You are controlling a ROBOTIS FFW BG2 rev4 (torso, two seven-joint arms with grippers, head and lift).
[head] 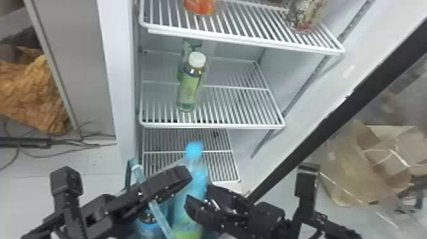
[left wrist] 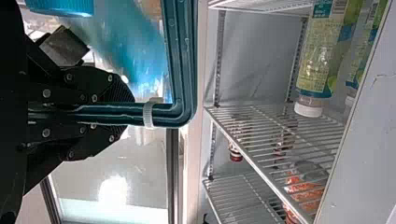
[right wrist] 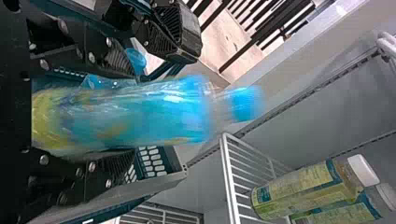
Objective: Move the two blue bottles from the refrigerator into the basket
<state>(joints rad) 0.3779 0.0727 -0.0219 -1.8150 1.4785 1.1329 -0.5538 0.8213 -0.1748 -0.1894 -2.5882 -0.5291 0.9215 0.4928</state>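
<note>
My left gripper (head: 181, 179) is over the teal basket (head: 160, 219); in the left wrist view the left gripper (left wrist: 128, 113) is shut on the basket's rim (left wrist: 180, 60) beside a white tie. My right gripper (head: 200, 197) stands open around a blue bottle (head: 190, 194), cap up above the basket. The right gripper (right wrist: 128, 112) has its fingers on either side of that blurred bottle (right wrist: 135, 114) in the right wrist view, near the basket wall (right wrist: 154, 163). Another blue bottle (head: 148, 229) is beside it, below the left arm; its cap (left wrist: 60, 6) shows in the left wrist view.
Two green-labelled bottles (head: 189, 90) stand on the refrigerator's middle shelf (head: 235, 125). An orange item (head: 199, 5) is on the upper shelf. The refrigerator's side wall (head: 119, 79) rises at left, the dark-edged door (head: 333, 117) at right. A brown box (head: 346, 178) lies beyond the door.
</note>
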